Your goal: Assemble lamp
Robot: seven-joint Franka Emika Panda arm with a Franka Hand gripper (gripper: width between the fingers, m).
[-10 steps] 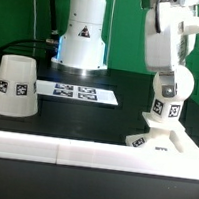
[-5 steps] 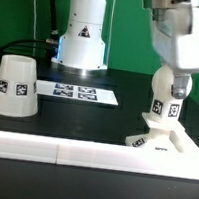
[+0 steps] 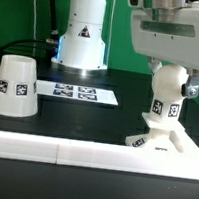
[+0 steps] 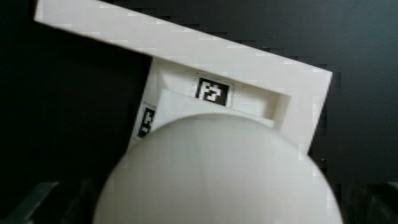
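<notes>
The white bulb (image 3: 165,99) stands upright in the flat square base (image 3: 172,147) at the exterior view's right. My gripper (image 3: 175,70) hangs just above and around the bulb's rounded top. Its jaws stand open, and one dark finger (image 3: 190,89) shows beside the bulb. In the wrist view the bulb's ball top (image 4: 214,170) fills the foreground, with the tagged base (image 4: 267,75) beneath it. The cone-shaped shade (image 3: 14,85) stands alone on the table at the exterior view's left, far from the gripper.
The marker board (image 3: 76,91) lies flat in the middle of the table, behind the parts. A long white rail (image 3: 51,152) runs along the front edge. The arm's white pedestal (image 3: 81,35) stands at the back.
The gripper's jaws have let go of the bulb and the hand has stayed at the same height, looming larger in the exterior view. The bulb stays standing in the base.
</notes>
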